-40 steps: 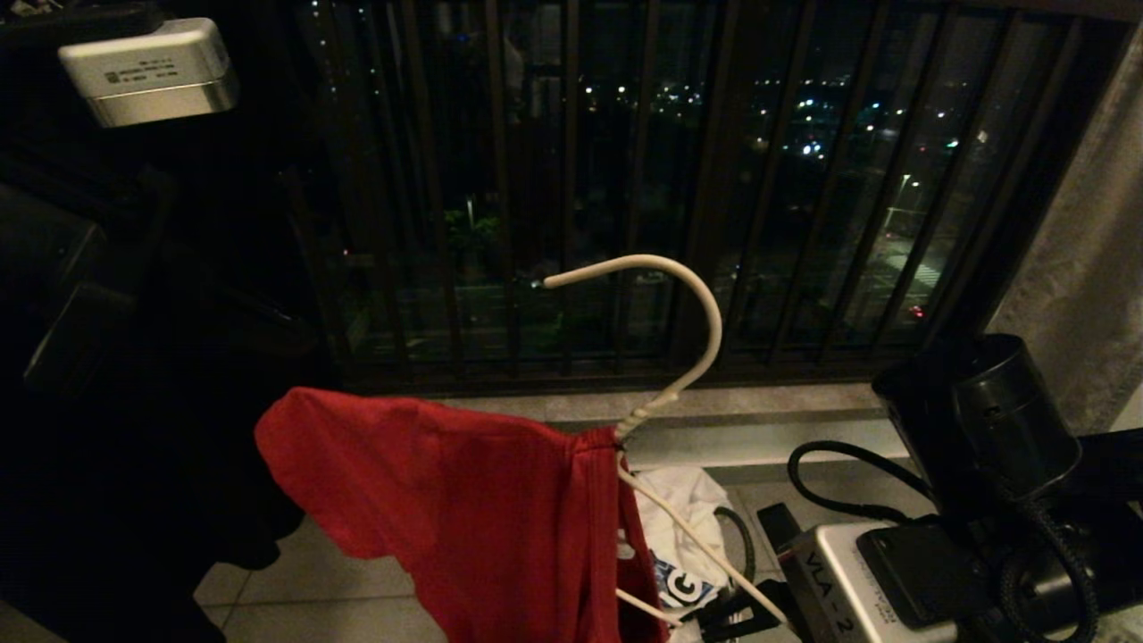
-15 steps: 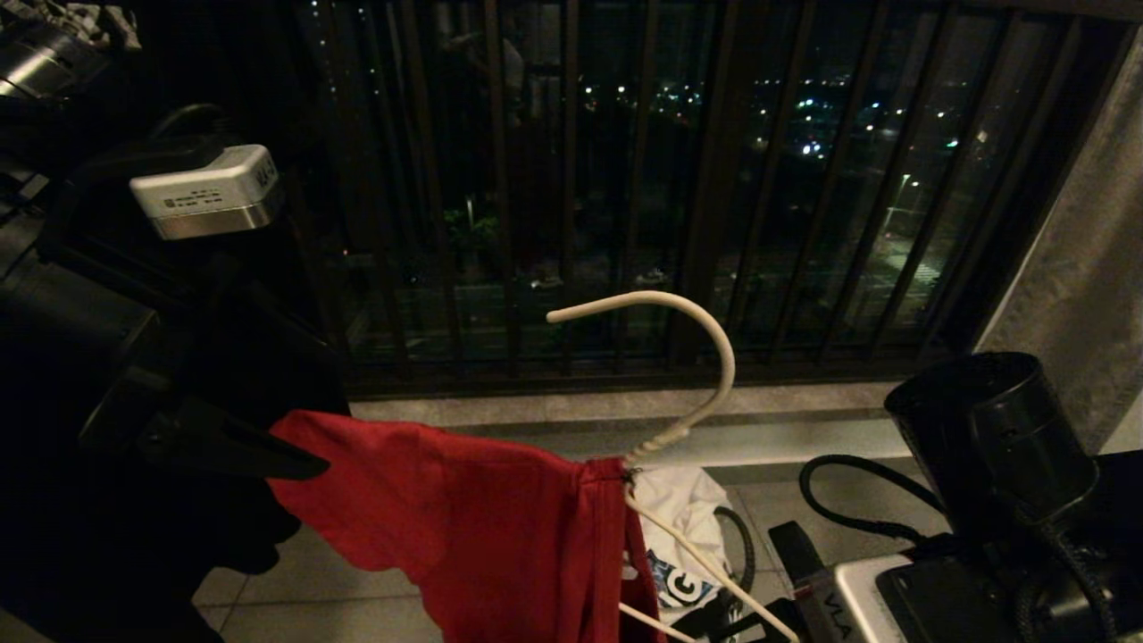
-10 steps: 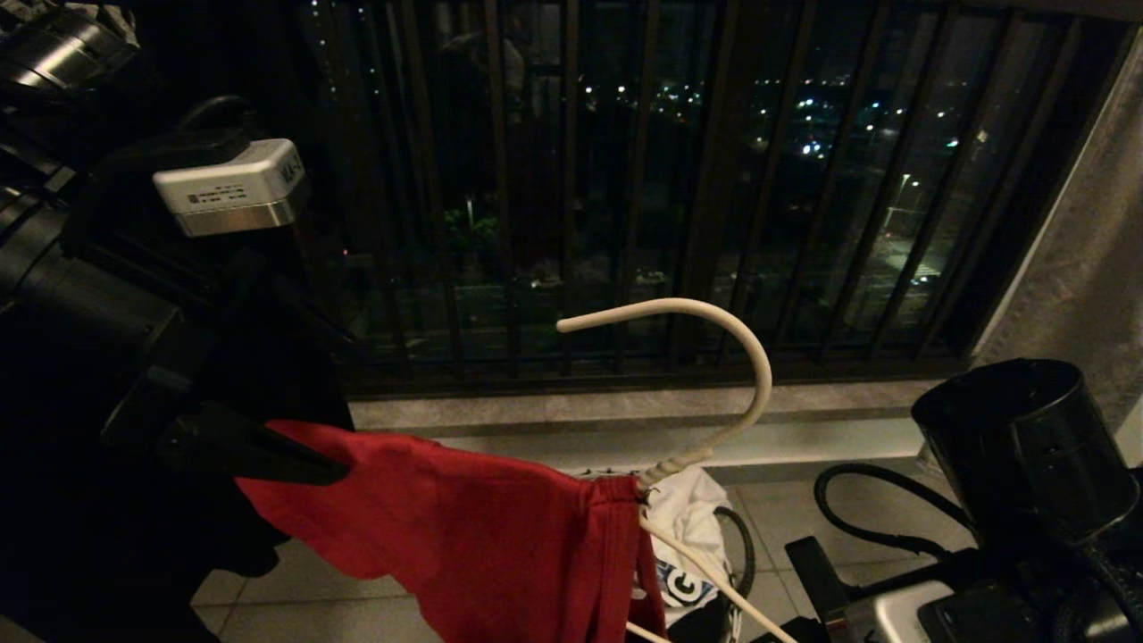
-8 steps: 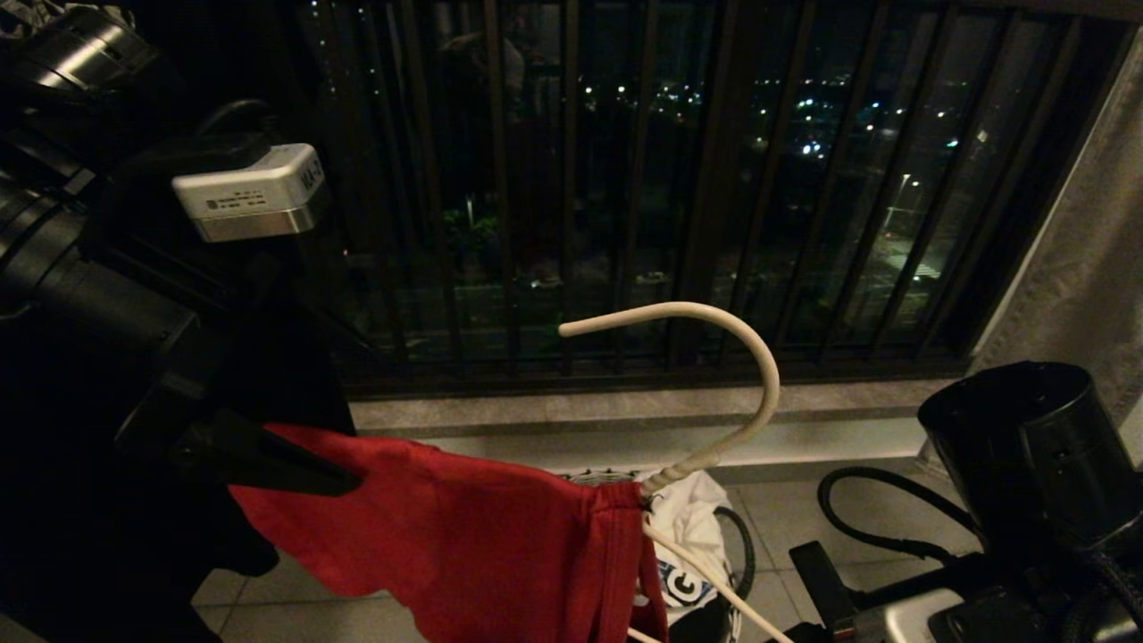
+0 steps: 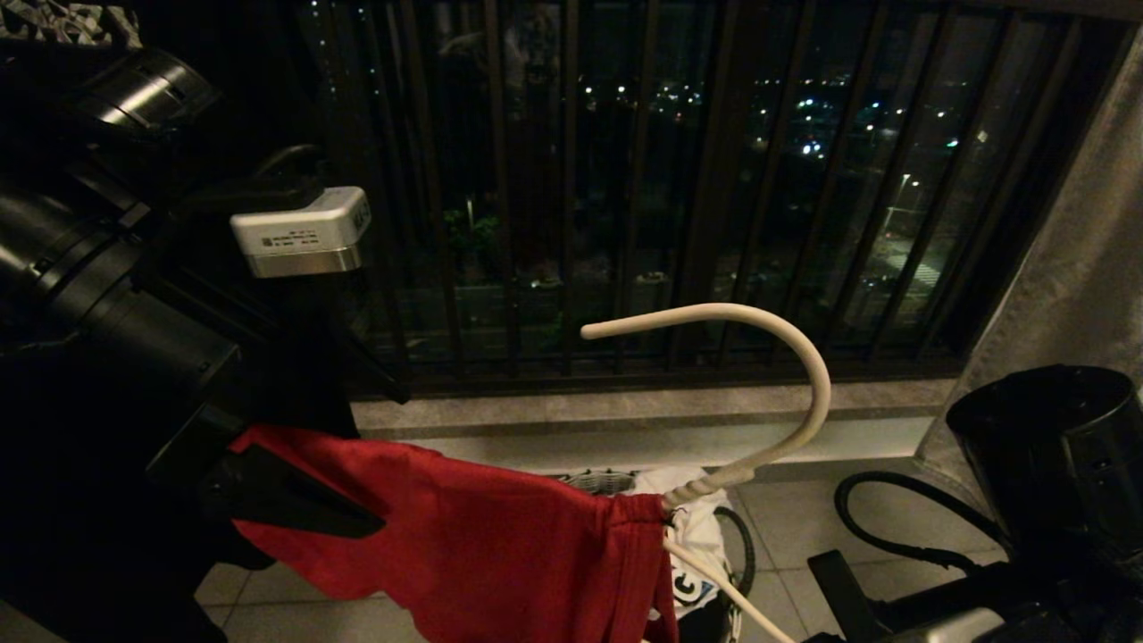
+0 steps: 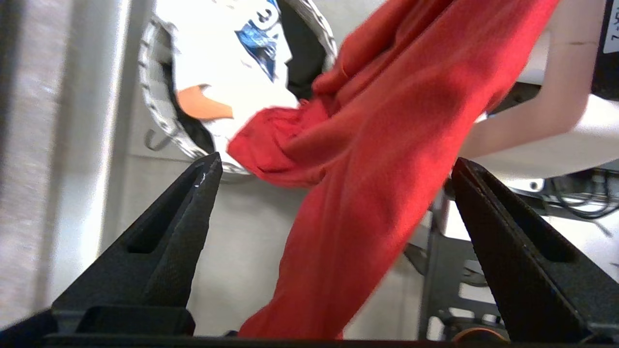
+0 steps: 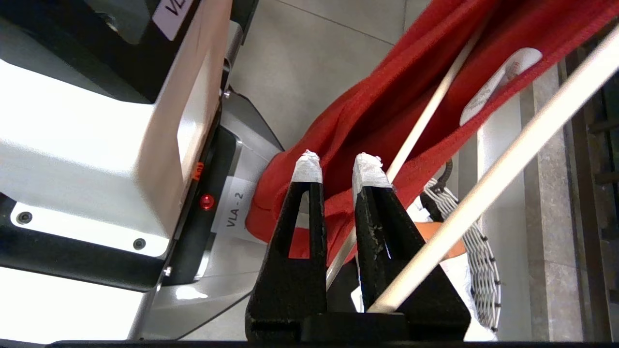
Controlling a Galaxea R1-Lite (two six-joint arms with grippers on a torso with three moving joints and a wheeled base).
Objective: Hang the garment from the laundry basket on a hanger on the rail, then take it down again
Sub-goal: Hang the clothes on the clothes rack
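Left claw (image 6: 333,164): my black fingers (image 6: 179,232) stand spread as wide as they go, with nothing clamped. The cloth hangs in the gap between them in my left wrist view; I cannot tell whether it brushes either finger.

Left claw, place: in my head view it sits at the left, with one dark finger (image 5: 295,500) lying across the outer edge of the cloth.

Right claw (image 7: 338,164): my two white-taped fingertips (image 7: 307,166) are nearly together, clamped on the thin white wire hanger (image 5: 786,375). One wire arm (image 7: 420,130) passes between the fingers; a second wire runs past the outer side.

Garment: the red cotton T-shirt (image 5: 500,545) is draped over the hanger, gathered at the twisted neck and spread out towards my left claw. It hangs above the tiled floor (image 5: 295,607).

Hanger hook: it curves up free in the air before the dark balcony railing bars (image 5: 571,179), hooked on nothing.

Laundry basket: the small round basket with a white woven rim (image 6: 154,121) stands on the floor below the shirt, holding a white T-shirt with a blue graphic (image 6: 237,53).

Change since earlier: my left claw has come across from the upper left and down to the shirt's edge. The hanger hook sits lower and further right than before, and my right arm has slid towards the lower right corner.
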